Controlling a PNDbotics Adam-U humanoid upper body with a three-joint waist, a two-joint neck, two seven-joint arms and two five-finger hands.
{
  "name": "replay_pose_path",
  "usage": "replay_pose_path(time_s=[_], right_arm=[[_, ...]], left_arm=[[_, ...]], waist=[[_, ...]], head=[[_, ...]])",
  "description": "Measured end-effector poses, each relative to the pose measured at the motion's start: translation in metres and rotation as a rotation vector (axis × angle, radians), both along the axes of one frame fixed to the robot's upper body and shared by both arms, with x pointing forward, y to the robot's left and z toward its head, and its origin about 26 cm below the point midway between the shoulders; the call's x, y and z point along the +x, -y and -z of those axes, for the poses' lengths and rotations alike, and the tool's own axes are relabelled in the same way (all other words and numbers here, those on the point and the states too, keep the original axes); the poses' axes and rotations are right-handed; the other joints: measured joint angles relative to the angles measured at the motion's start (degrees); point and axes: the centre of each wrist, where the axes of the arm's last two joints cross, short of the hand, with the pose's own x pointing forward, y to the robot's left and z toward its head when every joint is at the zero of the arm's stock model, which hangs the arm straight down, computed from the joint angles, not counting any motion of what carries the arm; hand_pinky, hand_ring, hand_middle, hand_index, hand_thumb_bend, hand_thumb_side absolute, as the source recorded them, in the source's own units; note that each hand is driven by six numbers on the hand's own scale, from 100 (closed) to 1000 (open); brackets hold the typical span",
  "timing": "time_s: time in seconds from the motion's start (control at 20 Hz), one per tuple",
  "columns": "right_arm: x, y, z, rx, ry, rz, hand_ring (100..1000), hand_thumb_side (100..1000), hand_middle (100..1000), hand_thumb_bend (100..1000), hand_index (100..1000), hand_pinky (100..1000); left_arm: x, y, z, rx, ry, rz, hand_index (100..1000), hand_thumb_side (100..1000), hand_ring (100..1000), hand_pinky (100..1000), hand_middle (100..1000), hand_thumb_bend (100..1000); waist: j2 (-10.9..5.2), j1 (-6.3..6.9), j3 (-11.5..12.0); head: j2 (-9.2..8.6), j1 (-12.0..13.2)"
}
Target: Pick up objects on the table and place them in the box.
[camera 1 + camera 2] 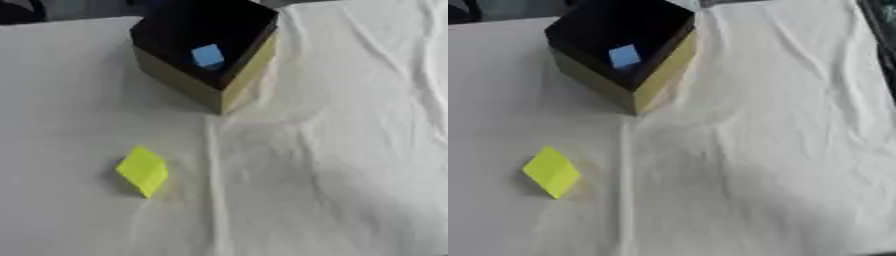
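Fingers: none visible, neither hand shows in either eye view, so can't tell whether they're wide, narrow or holding anything.

Scene: open-topped square box, olive-yellow walls with dark interior (229,82), sits at the far side, slightly left of centre, on a wrinkled white cloth over the table (350,165). Small light-blue block (207,55) already lies inside it, against the dark floor.

Remaining item: chunky yellow block, diamond-shaped from above (143,171), on the cloth near-left, well apart from the box. It lies nearer than the box and left of it. Long axis runs diagonally, far-left to near-right.

Judgement: one object boxed, one to go. Yellow block lies on the left half, so the left hand looks like the nearer one to take it. Approach should probably close across the short diagonal, then carry far and slightly right to the box opening.
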Motion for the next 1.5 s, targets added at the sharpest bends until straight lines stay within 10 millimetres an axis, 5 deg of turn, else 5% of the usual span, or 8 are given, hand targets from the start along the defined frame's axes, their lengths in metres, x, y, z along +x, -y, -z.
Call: replay_pose_path(time_s=[0.45, 0.75, 1.1, 1.5], right_arm=[[-0.001, 0.024, 0.023, 0.109, 0.008, -0.044, 868, 556, 746, 100, 814, 831], [0.0, 0.034, 0.032, 0.156, 0.017, -0.073, 865, 563, 744, 100, 812, 832], [0.001, 0.038, 0.039, 0.19, 0.008, -0.096, 864, 582, 742, 100, 810, 833], [0.002, 0.041, 0.045, 0.211, -0.003, -0.112, 862, 598, 741, 100, 805, 833]], left_arm=[[0.0, 0.009, 0.004, 0.403, -0.08, 0.015, 858, 755, 825, 773, 806, 488], [0.001, 0.016, 0.012, 0.57, -0.073, 0.026, 872, 698, 843, 793, 826, 555], [0.001, 0.026, 0.023, 0.701, -0.079, 0.014, 869, 585, 846, 796, 831, 577], [0.002, 0.046, 0.024, 0.733, -0.115, -0.02, 865, 520, 843, 787, 832, 451]], waist=[[0.0, 0.18, -0.6], [0.02, 0.38, -0.8], [0.08, 0.41, -0.8], [0.44, 0.2, -0.8]], head=[[0.27, 0.8], [0.26, 3.2], [0.25, 5.3], [0.0, 5.6]])
